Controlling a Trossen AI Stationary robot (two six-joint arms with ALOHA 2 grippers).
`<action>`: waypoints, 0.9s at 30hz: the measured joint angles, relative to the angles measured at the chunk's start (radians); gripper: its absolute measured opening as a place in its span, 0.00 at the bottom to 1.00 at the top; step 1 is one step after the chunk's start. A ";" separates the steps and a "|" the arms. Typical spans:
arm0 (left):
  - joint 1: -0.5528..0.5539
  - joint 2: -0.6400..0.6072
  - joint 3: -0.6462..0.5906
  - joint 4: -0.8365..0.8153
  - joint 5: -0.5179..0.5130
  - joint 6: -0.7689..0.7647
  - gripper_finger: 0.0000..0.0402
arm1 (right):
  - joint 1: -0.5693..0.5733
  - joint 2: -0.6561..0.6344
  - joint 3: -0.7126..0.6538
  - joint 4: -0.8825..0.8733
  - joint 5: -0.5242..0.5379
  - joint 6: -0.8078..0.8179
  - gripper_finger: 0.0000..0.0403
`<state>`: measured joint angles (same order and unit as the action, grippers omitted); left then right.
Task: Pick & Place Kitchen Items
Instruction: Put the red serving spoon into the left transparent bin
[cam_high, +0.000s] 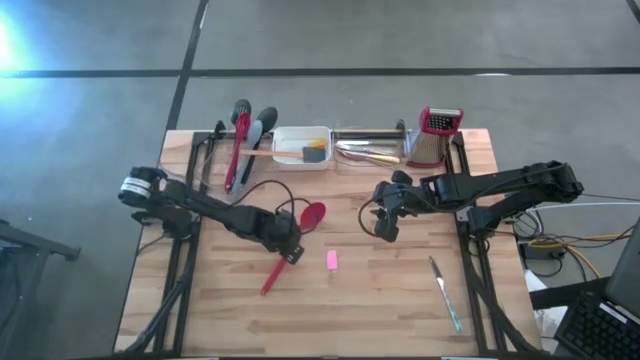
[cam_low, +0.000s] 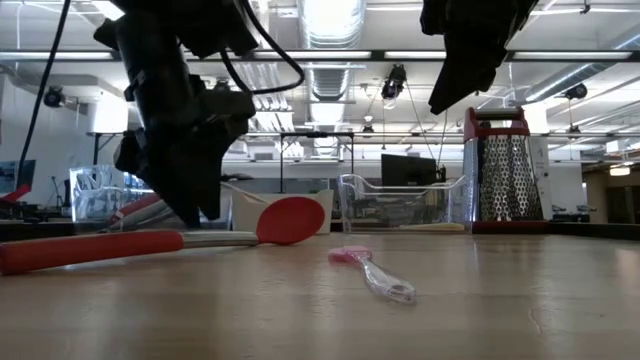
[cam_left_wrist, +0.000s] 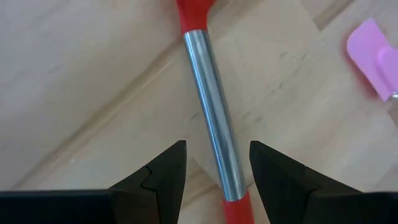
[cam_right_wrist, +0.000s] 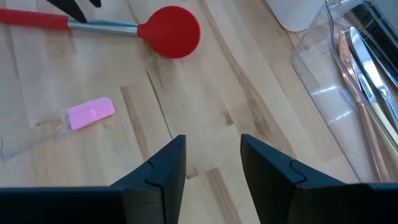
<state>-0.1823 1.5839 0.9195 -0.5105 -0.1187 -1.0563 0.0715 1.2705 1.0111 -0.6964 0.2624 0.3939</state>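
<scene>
Butcher-block table (cam_high: 400, 310) on grey floor; open workshop behind, ceiling lights on.

Left gripper (cam_high: 289, 247) low over table centre-left, fingers (cam_left_wrist: 163, 177) spread, straddling metal shaft of red spoon (cam_high: 312, 214). Not closed on it; gap visible on both sides of shaft in left wrist view. Spoon flat on table, bowl toward 1 o'clock from gripper, red handle trailing toward 7 o'clock.

Pink spatula (cam_high: 332, 260) with clear handle flat on table, just beside left gripper at its 3 o'clock, apart from spoon. Same piece seen in low view (cam_low: 368, 268) and right wrist view (cam_right_wrist: 91, 113).

Right gripper (cam_high: 385, 222) raised above table, at 2 o'clock from pink spatula, fingers (cam_right_wrist: 165, 171) parted, nothing between them.

Pale-handled knife (cam_high: 445, 292) lying alone toward near right corner, at 5 o'clock from right gripper.

Far edge, left to right: red utensil (cam_high: 238, 150) and dark grey spoon (cam_high: 258, 135) lying side by side; white tray (cam_high: 300, 132) holding small items, not resolvable; clear bin (cam_high: 368, 148) with metal cutlery (cam_right_wrist: 364, 81); red-topped grater (cam_high: 434, 136) upright at 12 o'clock from right gripper.
</scene>
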 joint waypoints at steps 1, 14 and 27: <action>-0.004 0.007 -0.001 0.005 0.004 -0.009 0.45 | 0.000 0.000 0.000 0.000 0.000 0.000 0.36; -0.019 0.140 -0.005 0.104 0.054 -0.017 0.43 | 0.000 0.000 0.000 0.000 0.000 0.000 0.38; -0.019 0.146 -0.003 0.095 -0.033 0.086 0.17 | 0.000 0.000 0.000 0.000 0.001 0.000 0.34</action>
<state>-0.2017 1.7300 0.9163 -0.4156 -0.1516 -0.9698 0.0715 1.2705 1.0111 -0.6960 0.2630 0.3935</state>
